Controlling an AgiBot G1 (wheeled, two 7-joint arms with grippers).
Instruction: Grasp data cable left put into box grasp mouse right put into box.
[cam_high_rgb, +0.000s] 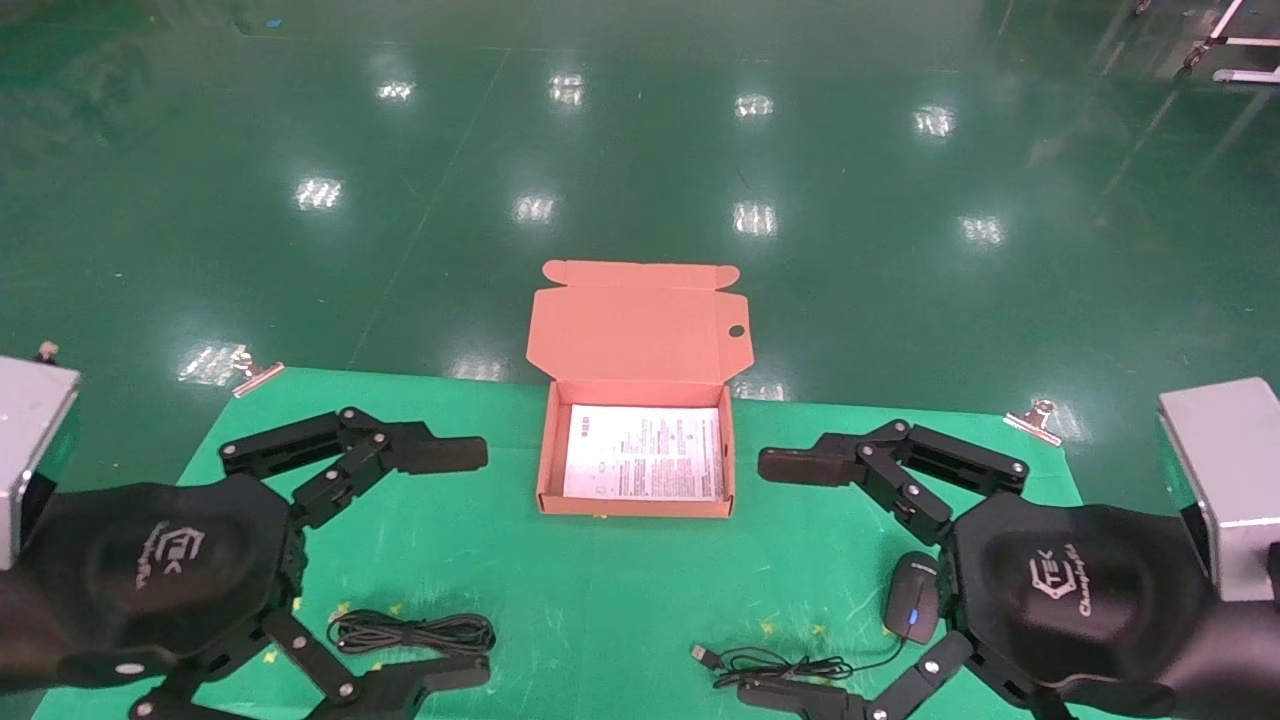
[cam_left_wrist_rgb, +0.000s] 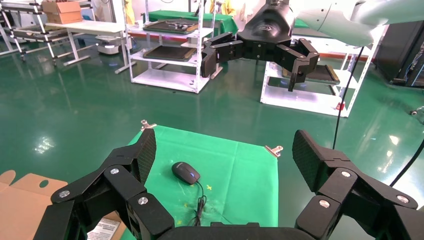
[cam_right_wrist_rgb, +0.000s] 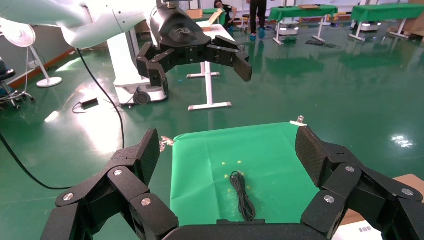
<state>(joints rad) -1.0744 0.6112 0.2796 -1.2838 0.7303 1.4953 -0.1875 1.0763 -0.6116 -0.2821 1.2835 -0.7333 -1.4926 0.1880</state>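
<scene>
Box (cam_high_rgb: 636, 505): salmon-orange, open on the green bench (cam_high_rgb: 590, 600) at its far middle; flap lid stands up behind, small round hole near one corner; a white printed sheet (cam_high_rgb: 645, 452) lies flat inside.
Data cable (cam_high_rgb: 412, 632): thin black oval coil lying on the bench, nearer the robot than the box and off to the box's left; also seen in the right wrist view (cam_right_wrist_rgb: 243, 195).
Mouse (cam_high_rgb: 912, 597): black with a blue spot, on the bench nearer than the box and to the box's right; its cord and USB plug (cam_high_rgb: 702, 656) trail back toward the middle.
Left end effector (cam_high_rgb: 470, 563): spread wide, empty, hovering left of the box, above the data cable.
Right end effector (cam_high_rgb: 770, 580): spread wide, empty, hovering right of the box, over the mouse's cord.
</scene>
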